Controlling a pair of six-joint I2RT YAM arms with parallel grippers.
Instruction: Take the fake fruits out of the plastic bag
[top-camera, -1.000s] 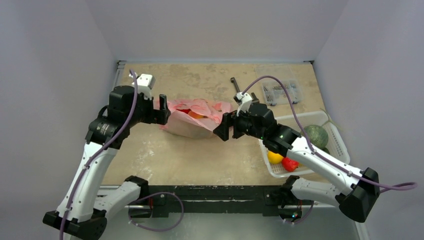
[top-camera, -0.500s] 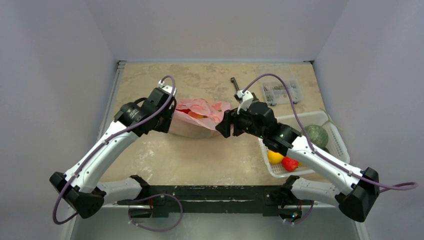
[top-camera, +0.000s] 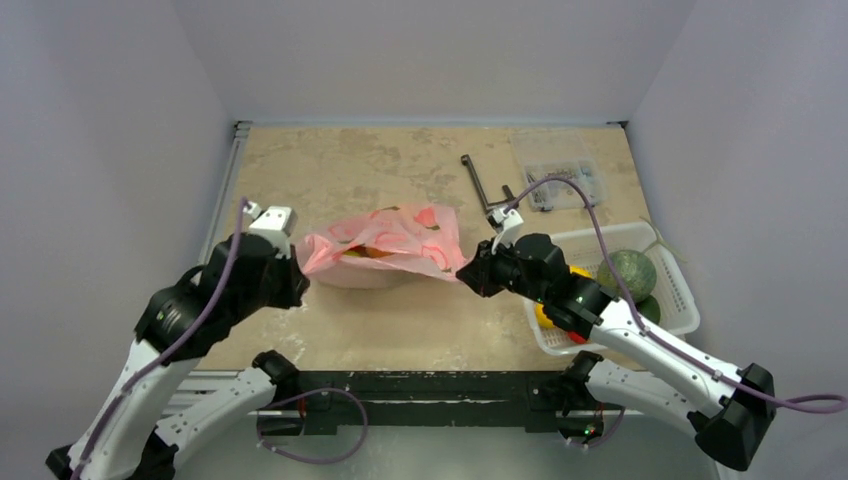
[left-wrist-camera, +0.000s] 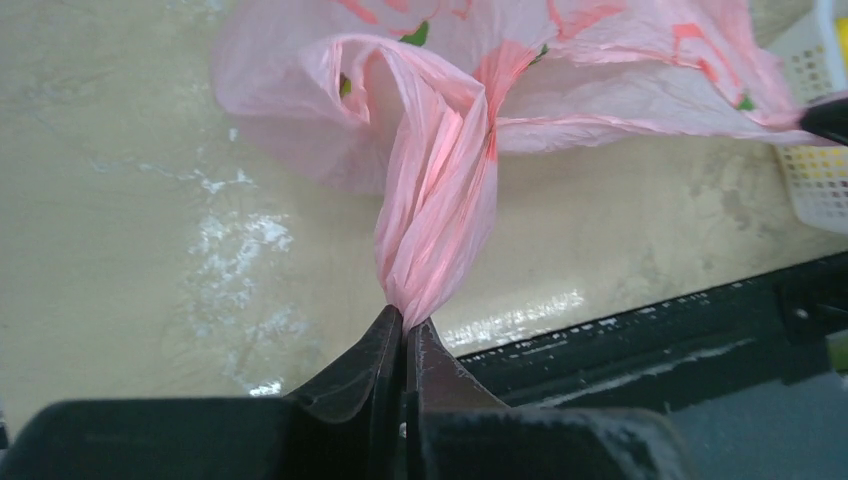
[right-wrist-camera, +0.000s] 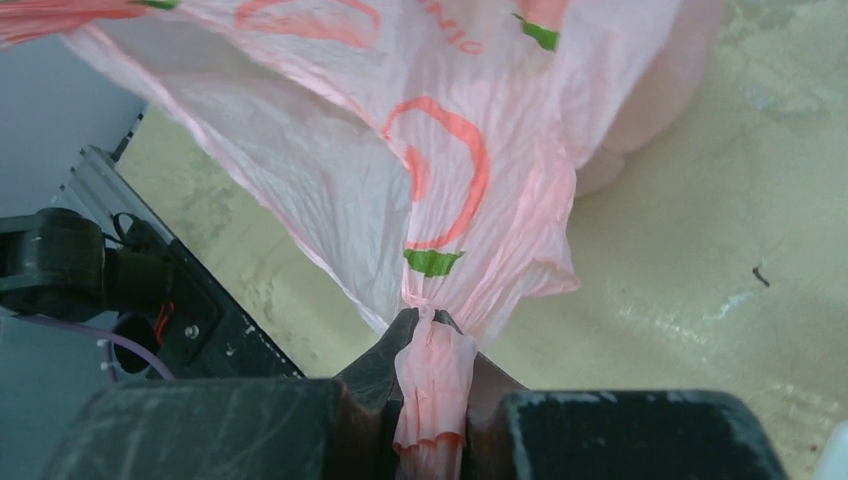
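Note:
The pink plastic bag (top-camera: 385, 240) hangs stretched between my two grippers over the middle of the table. My left gripper (top-camera: 300, 264) is shut on a twisted end of the bag (left-wrist-camera: 440, 190), the film bunched between its fingertips (left-wrist-camera: 405, 322). My right gripper (top-camera: 468, 272) is shut on the bag's opposite end, and pink film (right-wrist-camera: 400, 130) runs down between its fingers (right-wrist-camera: 432, 322). An orange fake fruit (top-camera: 374, 254) shows faintly under the bag's film. A dull green melon (top-camera: 632, 271) lies in the white basket.
The white lattice basket (top-camera: 672, 318) stands at the right with the melon, a yellow fruit (top-camera: 547, 317) and a red one (top-camera: 577, 331) in it. A clear parts box (top-camera: 560, 182) and a black tool (top-camera: 478, 184) lie at the back right.
Both grippers went from open to shut on the bag's two ends. The arms drew back toward the near edge, and the bag is lifted and stretched between them.

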